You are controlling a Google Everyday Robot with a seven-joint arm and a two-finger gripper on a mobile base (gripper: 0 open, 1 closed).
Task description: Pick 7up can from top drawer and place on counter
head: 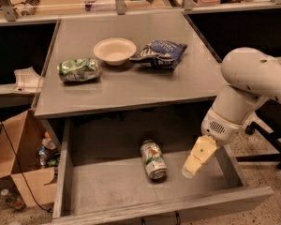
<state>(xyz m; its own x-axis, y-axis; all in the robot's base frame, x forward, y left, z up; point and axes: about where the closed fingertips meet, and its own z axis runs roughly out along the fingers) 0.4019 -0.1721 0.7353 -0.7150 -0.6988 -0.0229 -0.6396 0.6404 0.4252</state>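
Camera view: one 7up can [153, 160] lying in top drawer [107, 187]; hand [189, 171] beside, grip unclear.

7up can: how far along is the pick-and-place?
Done: top drawer stands open. In hand: gripper hangs inside it, beside the 7up can, apart from it. Left: grasp the can, lying on its side, lift it, set it on the counter.

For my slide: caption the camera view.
Gripper hovers over the open top drawer beside the lying 7up can.
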